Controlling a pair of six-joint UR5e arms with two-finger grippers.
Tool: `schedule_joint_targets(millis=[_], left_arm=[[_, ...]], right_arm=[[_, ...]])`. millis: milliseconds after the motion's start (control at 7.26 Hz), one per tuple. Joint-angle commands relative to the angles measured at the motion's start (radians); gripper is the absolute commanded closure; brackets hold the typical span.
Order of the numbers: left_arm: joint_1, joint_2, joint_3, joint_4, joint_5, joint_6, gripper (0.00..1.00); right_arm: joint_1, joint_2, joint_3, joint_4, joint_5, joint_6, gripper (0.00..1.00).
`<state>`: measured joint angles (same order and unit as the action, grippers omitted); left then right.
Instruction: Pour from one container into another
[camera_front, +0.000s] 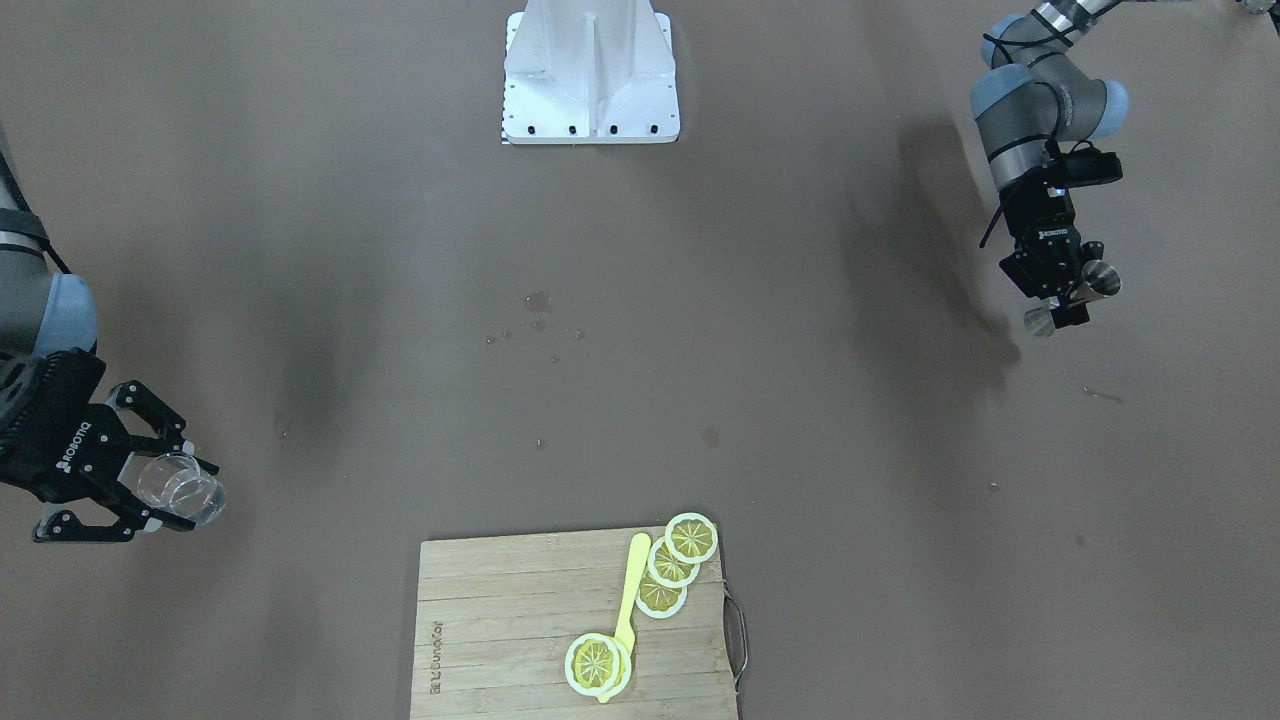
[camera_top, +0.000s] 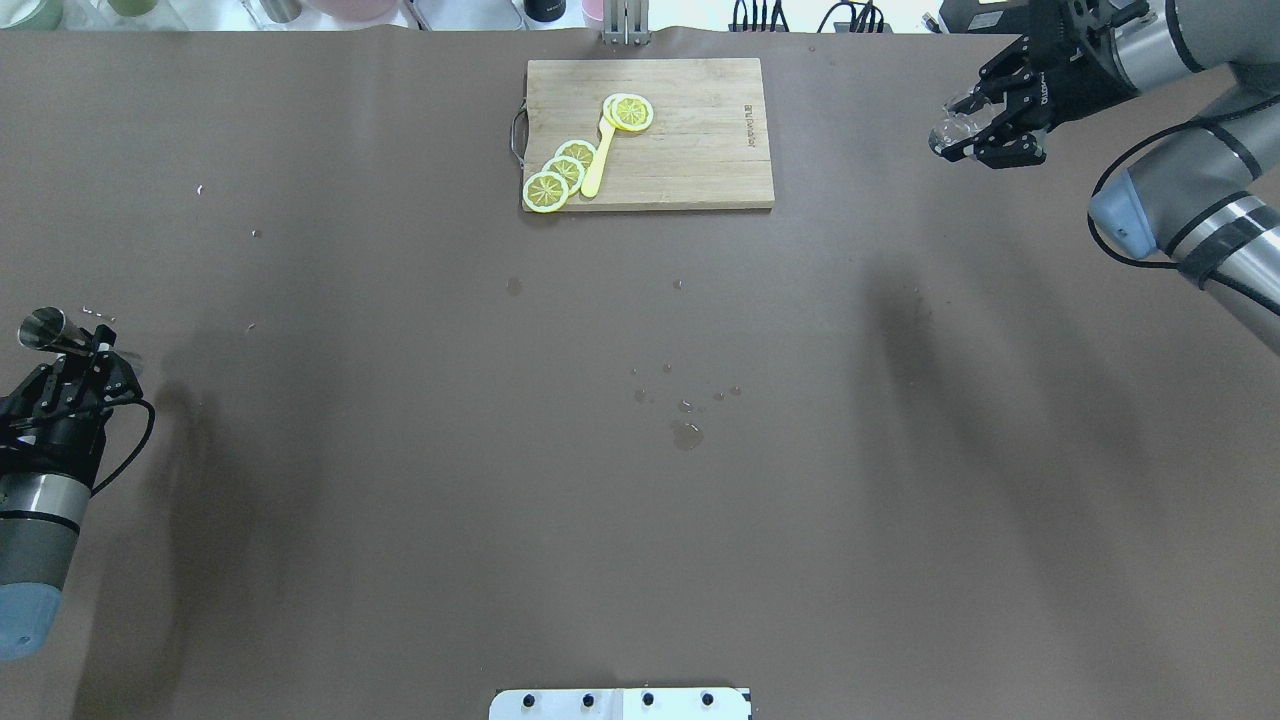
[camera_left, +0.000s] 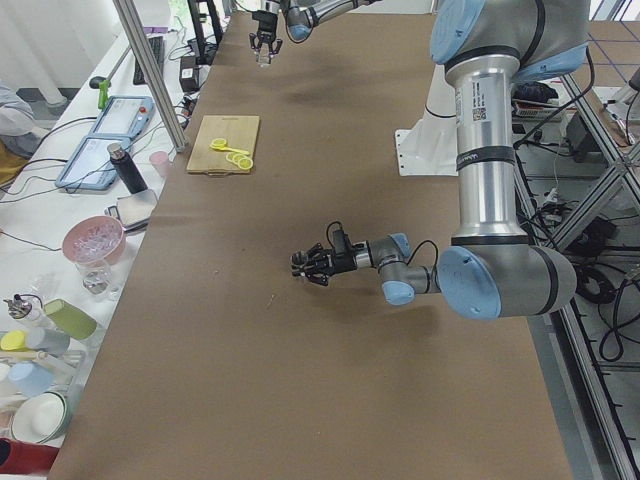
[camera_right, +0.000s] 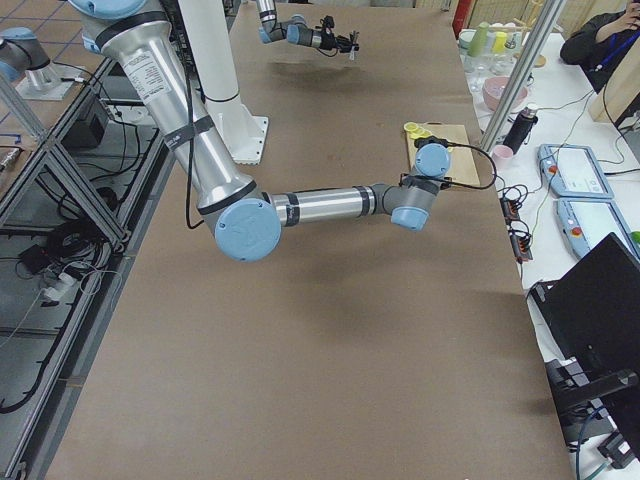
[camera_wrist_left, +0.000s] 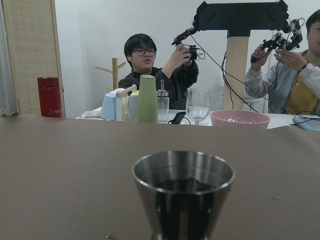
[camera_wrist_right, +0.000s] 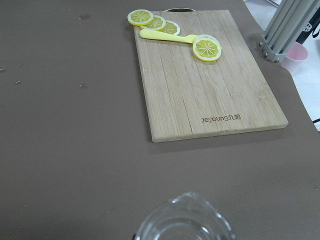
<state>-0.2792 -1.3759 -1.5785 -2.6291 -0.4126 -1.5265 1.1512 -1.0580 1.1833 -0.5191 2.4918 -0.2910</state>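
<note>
2 grips: right end effector (camera_front: 193, 496) clamps the clear glass (camera_front: 178, 486); left end effector (camera_front: 1070, 301) clamps the silvery hourglass jigger (camera_front: 1104, 279).

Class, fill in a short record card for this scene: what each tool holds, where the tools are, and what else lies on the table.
Left tool: shut on the metal jigger
Right tool: shut on the clear glass
Spacing: opposite ends of the table, far apart
Also there: cutting board with lemon slices and a yellow knife; a few drops
</note>
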Motion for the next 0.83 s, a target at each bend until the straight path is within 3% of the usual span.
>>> schedule_joint_targets(millis=[0,413,689], left_arm=[[-0.006,-0.014,-0.122,0.099,-0.002,0.058,1.0],[-0.006,-0.19,-0.127,0.1,0.0,0.114,1.0],[-0.008,-0.27,-0.112,0.097,-0.05,0.398,1.0]], right_arm=[[-0.001,-0.006,0.076,-0.09,0.002,-0.002,1.0],[-0.002,-0.014,0.087,-0.093,0.047,0.0,1.0],[-0.001,-0.004,0.09,-0.117,0.059,-0.002,1.0]])
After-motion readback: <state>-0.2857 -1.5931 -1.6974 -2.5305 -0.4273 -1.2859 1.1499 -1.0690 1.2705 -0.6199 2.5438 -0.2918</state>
